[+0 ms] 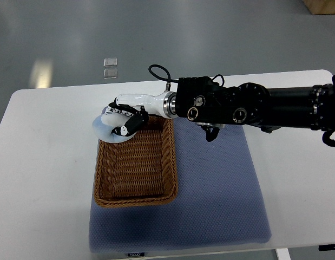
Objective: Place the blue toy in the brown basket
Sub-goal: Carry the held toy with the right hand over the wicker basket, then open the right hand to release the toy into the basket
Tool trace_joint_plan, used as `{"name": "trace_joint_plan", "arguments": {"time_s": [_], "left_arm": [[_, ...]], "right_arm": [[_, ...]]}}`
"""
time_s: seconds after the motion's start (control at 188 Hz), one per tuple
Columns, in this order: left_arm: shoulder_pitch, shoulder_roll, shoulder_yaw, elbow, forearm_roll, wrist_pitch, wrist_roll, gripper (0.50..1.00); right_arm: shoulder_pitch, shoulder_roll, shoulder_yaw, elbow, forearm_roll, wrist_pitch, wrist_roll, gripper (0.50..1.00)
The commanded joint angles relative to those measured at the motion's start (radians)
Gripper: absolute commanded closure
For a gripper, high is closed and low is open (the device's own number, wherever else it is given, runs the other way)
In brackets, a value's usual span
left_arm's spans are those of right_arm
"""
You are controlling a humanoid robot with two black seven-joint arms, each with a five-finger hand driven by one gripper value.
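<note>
Right now the blue toy (106, 131), a pale blue rounded thing, sits inside the curled fingers (130, 123) of the right hand (123, 116), which is clamped around it; only its outer and lower curve shows past the white palm and the black finger segments. The toy is at the far left corner of the brown basket (136, 168), over the rim there, and whether it touches the wicker cannot be told from this steep view. Beneath the hand and stretching toward the near side lies the basket's woven floor, a rectangular tray of light brown wicker with a darker braided rim. Behind the hand, toward the picture's right, the white wrist joins a silver ring and then the black forearm (227, 105), a bulky housing with round fasteners; a thin black cable (156, 71) loops up just above the wrist. The arm runs on to the right edge of the view. Under the basket and spreading out below the forearm is a blue-grey padded mat (221, 184), the basket resting on its left part. The mat lies on a white table (43, 162) with rounded corners. Beyond the table, past the hand on the far side, two small clear squares (110, 67) lie on the grey floor.
</note>
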Motion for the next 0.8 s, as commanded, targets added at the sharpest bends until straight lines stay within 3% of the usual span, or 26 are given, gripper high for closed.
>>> {"name": "trace_joint_plan", "arguments": {"time_s": [0.0, 0.421, 0.618, 0.794], "left_arm": [[0.0, 0.0, 0.0, -0.004, 0.0, 0.0, 0.0, 0.5], [0.0, 0.0, 0.001, -0.004, 0.0, 0.0, 0.001, 0.5], [0.0, 0.0, 0.001, -0.002, 0.0, 0.0, 0.0, 0.5], [0.0, 0.0, 0.001, -0.002, 0.0, 0.0, 0.0, 0.5]], "right_arm": [[-0.033, 0.003, 0.0, -0.03, -0.014, -0.005, 0.0, 0.959], [-0.134, 0.003, -0.003, -0.108, -0.125, -0.038, 0.0, 0.908], [-0.141, 0.003, -0.002, -0.11, -0.125, -0.035, 0.0, 0.748], [-0.149, 0.003, 0.001, -0.11, -0.123, -0.034, 0.0, 0.689]]}}
